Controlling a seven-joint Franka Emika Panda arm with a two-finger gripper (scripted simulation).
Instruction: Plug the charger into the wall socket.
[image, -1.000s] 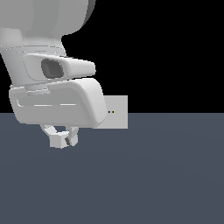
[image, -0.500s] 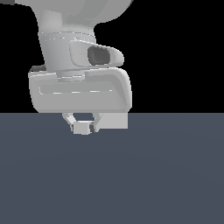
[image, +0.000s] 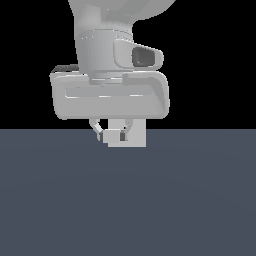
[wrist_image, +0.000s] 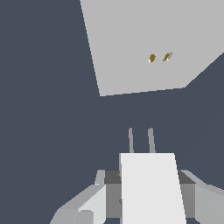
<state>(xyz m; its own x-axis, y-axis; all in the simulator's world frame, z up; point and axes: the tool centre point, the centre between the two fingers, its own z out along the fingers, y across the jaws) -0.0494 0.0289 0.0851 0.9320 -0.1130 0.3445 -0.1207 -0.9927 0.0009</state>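
A robot gripper (image: 113, 134) is clamped on a small white charger (wrist_image: 151, 188), whose prongs point toward the upright grey wall socket (wrist_image: 131, 43) just beyond, not touching.

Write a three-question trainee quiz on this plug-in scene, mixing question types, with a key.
1. True or false: the charger is clamped between the jaws of the gripper.
2. In the wrist view, the prongs are: A) inside the holes, B) short of the wall socket, C) bent sideways.
3. How many holes does the socket show?

Key: 1 true; 2 B; 3 two.
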